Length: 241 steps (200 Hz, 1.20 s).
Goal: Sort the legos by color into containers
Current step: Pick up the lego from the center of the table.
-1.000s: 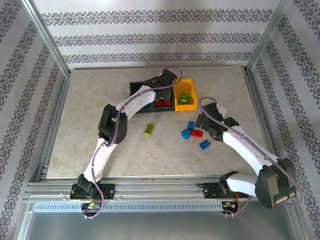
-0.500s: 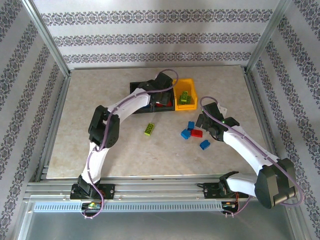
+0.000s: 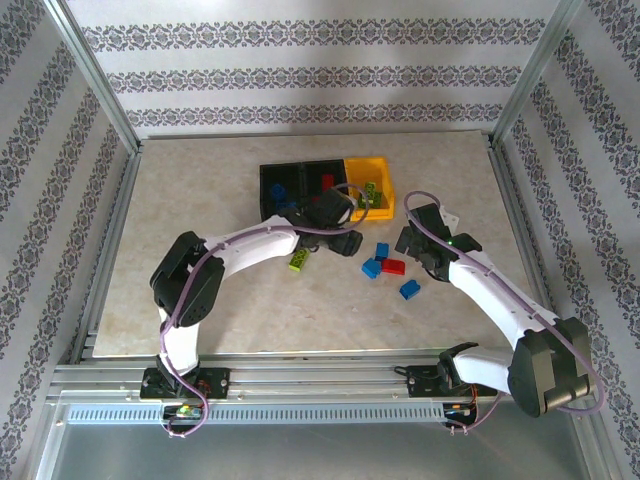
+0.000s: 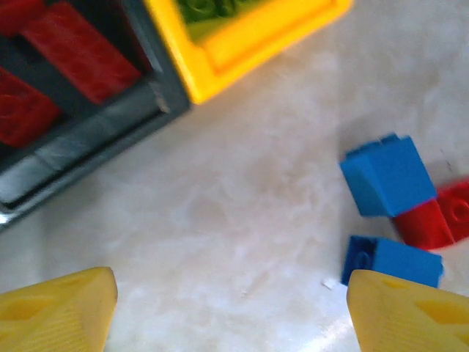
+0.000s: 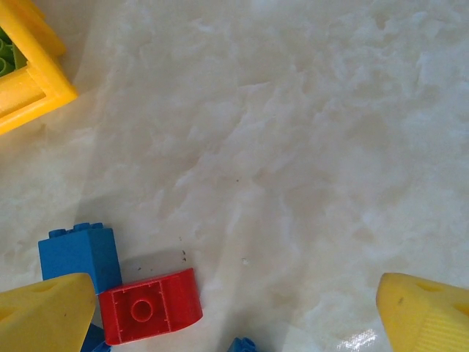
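The containers stand in a row at the back: a black bin (image 3: pixel 272 178) with blue bricks, a black bin (image 3: pixel 312 172) with red bricks (image 4: pixel 80 62), and a yellow bin (image 3: pixel 386 205) with lime green ones. Loose legos lie in front: a lime green brick (image 3: pixel 298 261), two blue bricks (image 3: pixel 381 250) (image 3: pixel 371 268), a red brick (image 3: pixel 393 266) and a third blue one (image 3: pixel 409 290). My left gripper (image 3: pixel 345 240) hovers open and empty over bare table just in front of the bins, left of the blue bricks (image 4: pixel 388 176). My right gripper (image 3: pixel 410 243) hangs open and empty, right of the red brick (image 5: pixel 150 304).
Metal frame posts and patterned walls close in the table on three sides. Bare tabletop stretches to the left of the bins and along the near edge. The yellow bin's corner (image 5: pixel 29 81) lies up and left of my right gripper.
My left arm has drawn back from over the bins to the table in front of them, and its jaws have opened. The right arm has stayed still.
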Each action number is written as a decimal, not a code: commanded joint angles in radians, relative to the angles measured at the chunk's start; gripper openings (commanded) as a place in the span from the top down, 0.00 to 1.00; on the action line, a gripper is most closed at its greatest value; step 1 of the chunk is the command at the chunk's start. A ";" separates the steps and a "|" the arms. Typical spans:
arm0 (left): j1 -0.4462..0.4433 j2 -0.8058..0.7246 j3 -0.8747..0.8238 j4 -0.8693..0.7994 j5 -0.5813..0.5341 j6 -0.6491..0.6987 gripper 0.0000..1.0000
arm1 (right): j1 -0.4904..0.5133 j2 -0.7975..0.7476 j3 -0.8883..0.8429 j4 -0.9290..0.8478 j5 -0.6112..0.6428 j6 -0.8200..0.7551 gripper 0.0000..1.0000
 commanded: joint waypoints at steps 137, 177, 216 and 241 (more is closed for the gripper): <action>-0.145 0.219 0.164 -0.038 0.051 0.203 0.16 | -0.037 -0.015 -0.023 -0.005 -0.025 0.021 0.02; -0.147 0.254 0.186 -0.055 0.045 0.197 0.21 | -0.040 -0.016 -0.026 -0.003 -0.029 0.024 0.02; -0.147 0.279 0.200 -0.060 0.049 0.193 0.29 | -0.041 -0.019 -0.027 -0.002 -0.031 0.024 0.02; -0.147 0.294 0.208 -0.063 0.046 0.181 0.37 | -0.041 -0.022 -0.027 -0.002 -0.031 0.026 0.02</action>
